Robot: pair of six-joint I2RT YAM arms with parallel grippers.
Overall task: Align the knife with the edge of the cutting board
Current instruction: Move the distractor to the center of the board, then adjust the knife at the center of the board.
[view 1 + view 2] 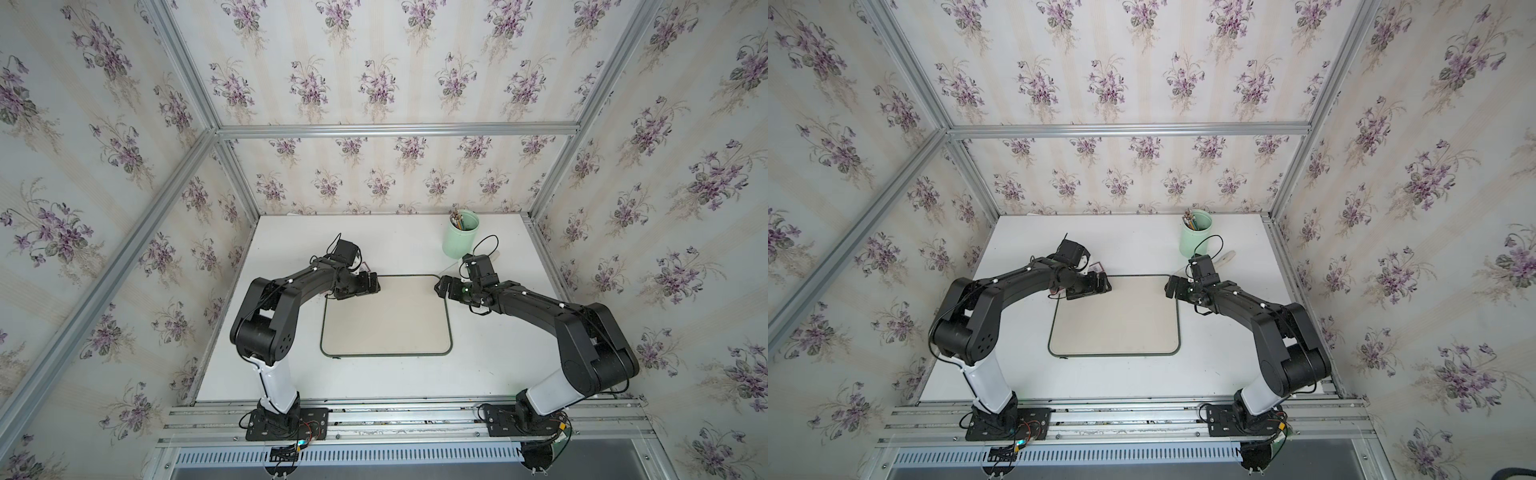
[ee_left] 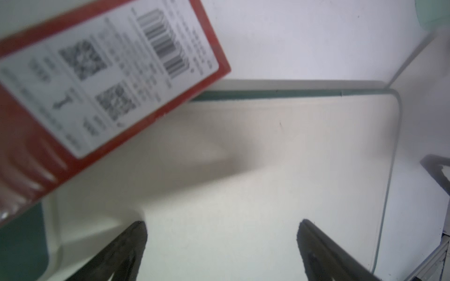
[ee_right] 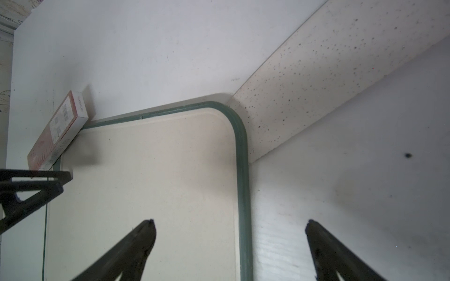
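The beige cutting board [image 1: 386,320] [image 1: 1117,320] with a dark green rim lies flat in the middle of the table. The cream, speckled knife [image 3: 316,80] lies diagonally on the table, its blade end touching the board's far right corner; its pale handle [image 1: 1226,257] points toward the back right. My right gripper [image 3: 230,225] [image 1: 439,286] is open and empty, straddling the board's right rim [image 3: 243,194] just short of that corner. Over the board's far left corner my left gripper [image 2: 221,226] [image 1: 376,284] is open and empty above the board [image 2: 267,170].
A flat red box with white labels [image 2: 97,85] [image 3: 58,131] rests slanted on the board's far left corner, close to the left gripper. A mint green cup of pencils [image 1: 459,237] [image 1: 1195,235] stands at the back, just behind the right wrist and the knife.
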